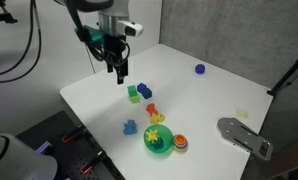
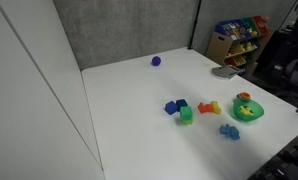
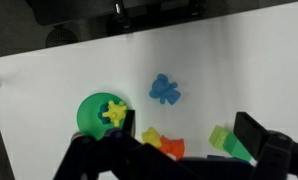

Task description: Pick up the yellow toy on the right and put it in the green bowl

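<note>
The yellow toy is small and star-like, and it lies inside the green bowl near the table's front edge. Both also show in an exterior view, the toy inside the bowl, and in the wrist view, the toy inside the bowl. My gripper hangs above the table, up and away from the bowl. It is open and empty. In the wrist view its fingers spread wide over the toys below.
A yellow-and-orange toy, a light blue toy, a blue block and a green block lie near the bowl. A small orange round piece sits beside the bowl. A purple ball lies far back. A grey object lies at the table's edge.
</note>
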Tool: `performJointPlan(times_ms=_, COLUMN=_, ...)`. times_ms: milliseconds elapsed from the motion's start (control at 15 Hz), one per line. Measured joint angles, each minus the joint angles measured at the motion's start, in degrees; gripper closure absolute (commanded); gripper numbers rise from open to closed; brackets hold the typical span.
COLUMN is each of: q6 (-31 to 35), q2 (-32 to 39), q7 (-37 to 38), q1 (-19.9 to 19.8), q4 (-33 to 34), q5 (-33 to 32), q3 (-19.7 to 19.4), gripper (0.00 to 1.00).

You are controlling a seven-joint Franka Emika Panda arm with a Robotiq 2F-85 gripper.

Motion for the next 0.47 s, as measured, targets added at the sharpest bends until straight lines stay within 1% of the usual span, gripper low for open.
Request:
performJointPlan(times_ms=200, q6=-4.2, q2=-4.1, q7=-0.3, q1=1.7, q4=1.4, q5=0.0, q3=1.9, gripper=0.0)
performJointPlan(times_ms=467, q6=-6.1, q2=-7.6, q7=-1.2, q1=2.6, q4=1.6, q5=0.0, q3=2.7, gripper=0.0)
